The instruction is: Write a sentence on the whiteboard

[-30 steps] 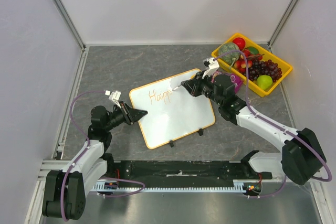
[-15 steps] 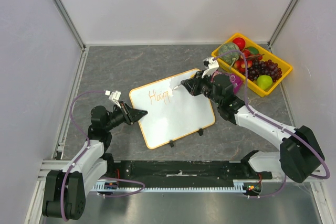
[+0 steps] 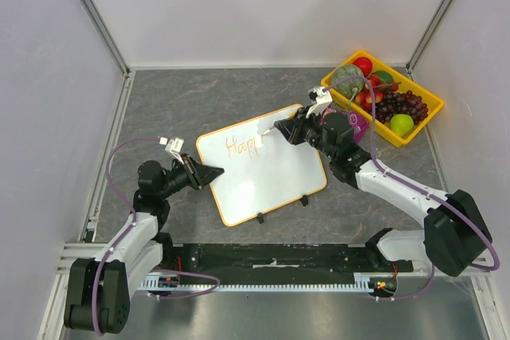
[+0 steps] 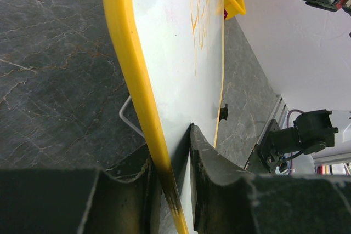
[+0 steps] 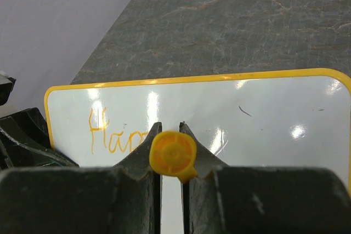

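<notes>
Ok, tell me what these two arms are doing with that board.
They are writing on it. The left gripper clamps the left edge of the whiteboard, steadying it. The right gripper holds an orange marker with its tip on the white surface. The sentence is only started: orange letters reading roughly "Happ" near the far edge. A yellow tray of fruit sits at the far right.
</notes>
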Action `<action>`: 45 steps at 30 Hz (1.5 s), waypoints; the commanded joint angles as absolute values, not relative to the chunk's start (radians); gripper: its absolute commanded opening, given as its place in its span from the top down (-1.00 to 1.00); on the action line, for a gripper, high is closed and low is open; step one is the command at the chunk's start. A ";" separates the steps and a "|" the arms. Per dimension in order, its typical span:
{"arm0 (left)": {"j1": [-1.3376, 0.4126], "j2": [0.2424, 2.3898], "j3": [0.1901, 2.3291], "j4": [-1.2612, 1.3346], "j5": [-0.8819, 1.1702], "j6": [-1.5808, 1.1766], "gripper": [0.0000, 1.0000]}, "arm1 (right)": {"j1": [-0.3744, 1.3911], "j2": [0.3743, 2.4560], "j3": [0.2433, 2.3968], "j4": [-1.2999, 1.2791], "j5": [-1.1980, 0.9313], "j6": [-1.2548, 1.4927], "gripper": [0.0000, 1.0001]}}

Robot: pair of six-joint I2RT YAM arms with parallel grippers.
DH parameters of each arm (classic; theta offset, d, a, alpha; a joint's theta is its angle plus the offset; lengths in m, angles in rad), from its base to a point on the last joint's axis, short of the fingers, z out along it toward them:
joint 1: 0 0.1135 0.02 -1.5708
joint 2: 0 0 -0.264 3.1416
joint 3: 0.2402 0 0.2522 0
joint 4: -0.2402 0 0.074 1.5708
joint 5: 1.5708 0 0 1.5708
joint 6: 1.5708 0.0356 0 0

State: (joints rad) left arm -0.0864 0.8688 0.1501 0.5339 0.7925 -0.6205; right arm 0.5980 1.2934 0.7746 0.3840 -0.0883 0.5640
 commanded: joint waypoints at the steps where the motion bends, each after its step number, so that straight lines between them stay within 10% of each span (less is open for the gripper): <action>1: -0.092 0.870 0.144 0.541 0.795 -0.543 0.96 | 0.594 1.287 0.750 0.365 -0.067 0.528 1.00; 45: -0.094 0.874 0.146 0.543 0.795 -0.543 0.96 | 0.592 1.328 0.804 0.442 -0.046 0.554 1.00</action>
